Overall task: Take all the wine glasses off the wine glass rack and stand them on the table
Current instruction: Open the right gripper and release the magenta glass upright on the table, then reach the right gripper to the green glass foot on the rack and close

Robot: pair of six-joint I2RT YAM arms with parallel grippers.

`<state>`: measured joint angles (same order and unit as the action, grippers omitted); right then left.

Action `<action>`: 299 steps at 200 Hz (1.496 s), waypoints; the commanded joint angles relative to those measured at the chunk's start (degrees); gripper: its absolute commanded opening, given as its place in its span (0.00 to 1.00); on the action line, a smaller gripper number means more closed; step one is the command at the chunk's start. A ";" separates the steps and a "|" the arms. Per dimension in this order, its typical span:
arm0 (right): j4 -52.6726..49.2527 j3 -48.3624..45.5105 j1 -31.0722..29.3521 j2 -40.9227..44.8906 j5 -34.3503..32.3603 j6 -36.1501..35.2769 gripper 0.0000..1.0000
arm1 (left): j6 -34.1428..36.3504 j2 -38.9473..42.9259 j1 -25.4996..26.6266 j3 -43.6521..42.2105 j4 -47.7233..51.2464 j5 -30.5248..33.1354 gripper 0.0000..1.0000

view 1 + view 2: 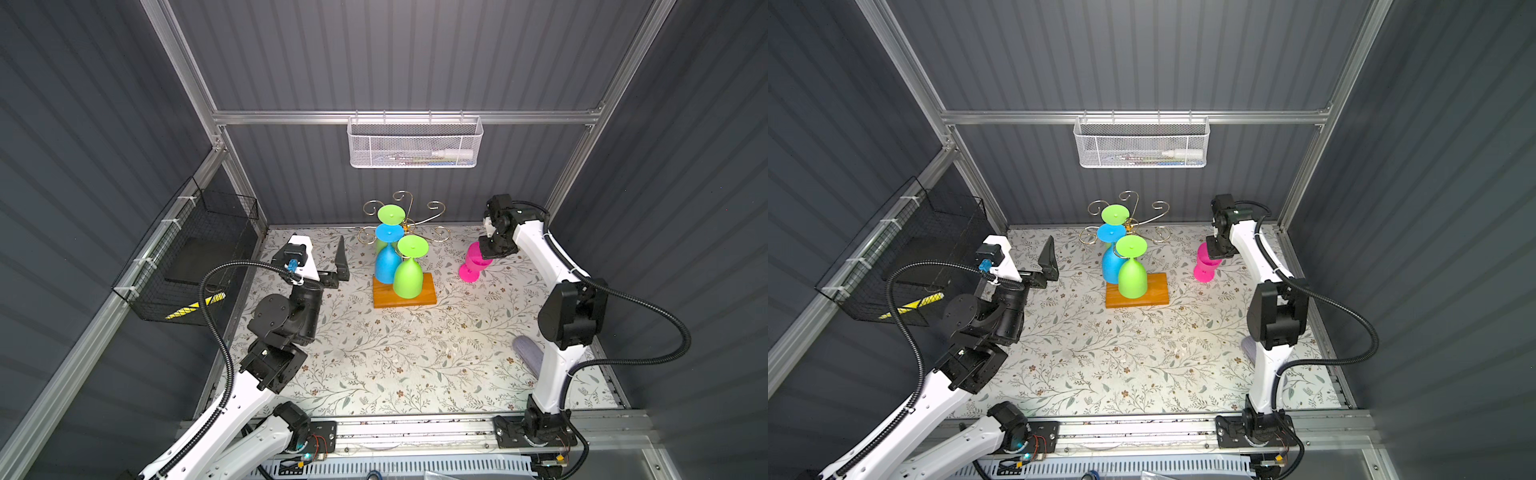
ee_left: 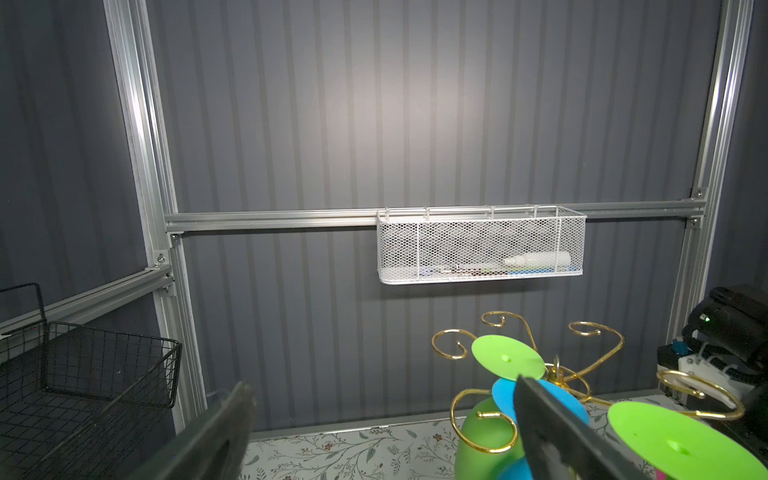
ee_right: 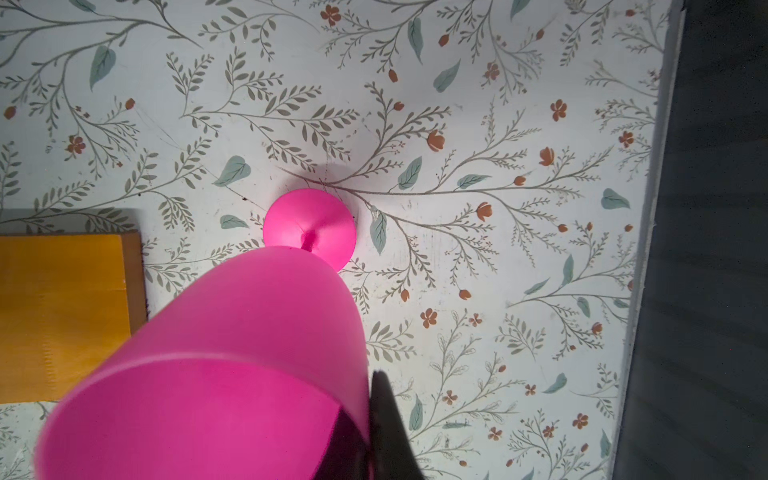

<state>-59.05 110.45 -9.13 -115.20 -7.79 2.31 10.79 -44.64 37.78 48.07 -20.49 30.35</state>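
Observation:
The wine glass rack (image 1: 432,206) (image 1: 1158,205) stands at the back centre, gold scroll arms over an orange-brown base (image 1: 428,297). Three glasses hang on it upside down: a green one (image 1: 409,276), a blue one (image 1: 387,266) and a second green one (image 1: 391,214) behind. A pink wine glass (image 1: 473,262) (image 1: 1206,266) (image 3: 249,332) stands upright on the table right of the rack. My right gripper (image 1: 484,249) (image 3: 365,399) is shut on its rim, one finger inside the bowl and one outside. My left gripper (image 1: 318,249) (image 2: 382,399) hangs open and empty left of the rack.
A black wire basket (image 1: 187,249) hangs on the left wall. A white mesh basket (image 1: 415,143) holding small items hangs on the back rail. A pale grey roll (image 1: 528,353) lies beside the right arm's lower link. Floral table surface (image 1: 395,353) spreads in front of the rack.

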 commanded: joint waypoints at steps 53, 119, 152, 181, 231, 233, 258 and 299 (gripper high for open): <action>0.01 2.49 1.03 3.22 4.51 0.68 0.30 | 0.68 -0.31 -0.07 -0.51 -0.81 1.73 0.99; 14.21 -11.41 3.75 25.45 23.14 10.50 0.37 | 0.38 -1.04 -0.08 -0.96 -1.89 2.60 0.99; 32.51 -30.32 3.66 42.60 39.88 26.76 0.40 | 0.22 -1.30 -0.13 -1.45 -2.48 3.32 0.99; 43.84 -41.04 0.34 50.67 43.43 38.21 0.39 | -0.11 -1.51 -0.16 -1.72 -3.04 3.51 0.99; 50.11 -44.28 -10.73 53.17 37.16 45.45 0.41 | -0.89 -1.25 -0.18 -2.11 -3.06 3.34 0.99; 50.40 -44.27 -11.13 53.02 36.98 45.60 0.41 | -0.86 -1.24 -0.17 -2.22 -3.06 3.32 1.00; 54.15 -44.32 -14.69 50.61 36.15 47.91 0.41 | -0.94 -0.47 -0.16 -2.36 -2.68 3.45 0.99; 57.21 -43.52 -18.22 45.85 34.67 49.82 0.41 | -0.70 0.69 -0.16 -2.63 -2.15 3.76 0.99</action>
<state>-6.22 66.41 -25.91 -67.68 28.18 49.56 10.72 -45.23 37.78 46.17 -21.82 32.73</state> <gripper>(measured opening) 0.413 0.994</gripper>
